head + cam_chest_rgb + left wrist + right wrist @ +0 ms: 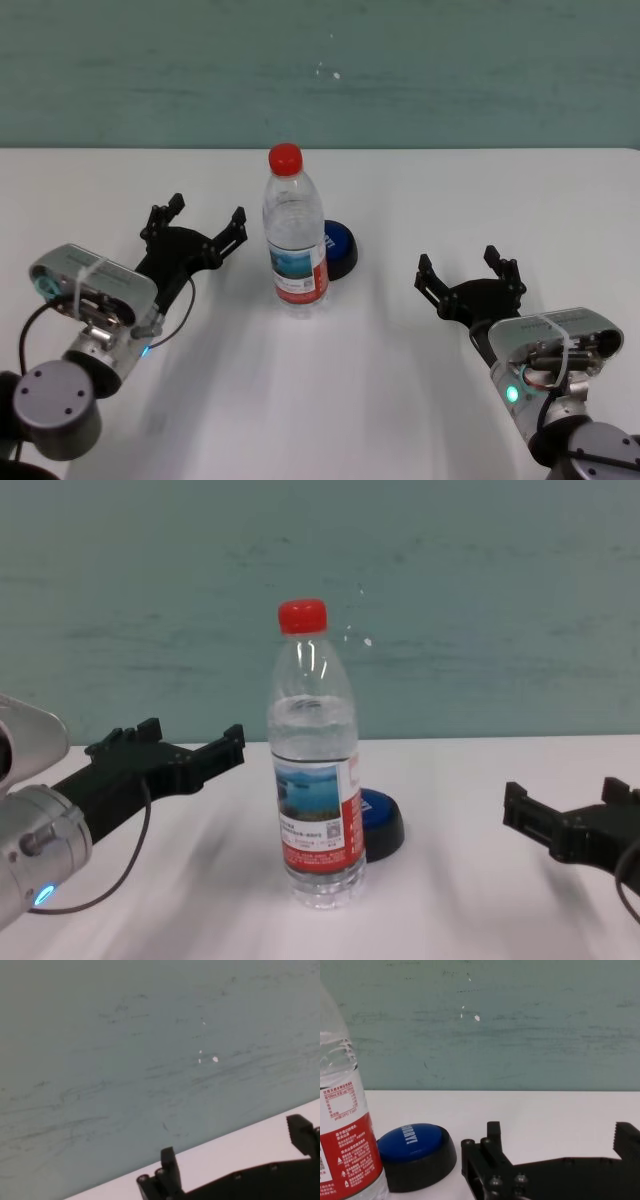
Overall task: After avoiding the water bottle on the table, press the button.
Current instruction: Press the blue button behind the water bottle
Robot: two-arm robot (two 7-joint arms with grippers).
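Observation:
The water bottle (293, 235) stands upright in the middle of the white table (330, 400), clear with a red cap; it also shows in the chest view (315, 770) and the right wrist view (342, 1130). The blue-domed button (340, 249) sits on a black base right behind the bottle, to its right; it shows in the chest view (380, 822) and the right wrist view (415, 1155). My left gripper (197, 222) is open and empty, left of the bottle. My right gripper (468, 265) is open and empty, to the right of the button.
A teal wall (320, 70) runs behind the table's far edge. Bare tabletop lies between the two arms in front of the bottle. The left wrist view shows only the wall (150, 1060) and a strip of table.

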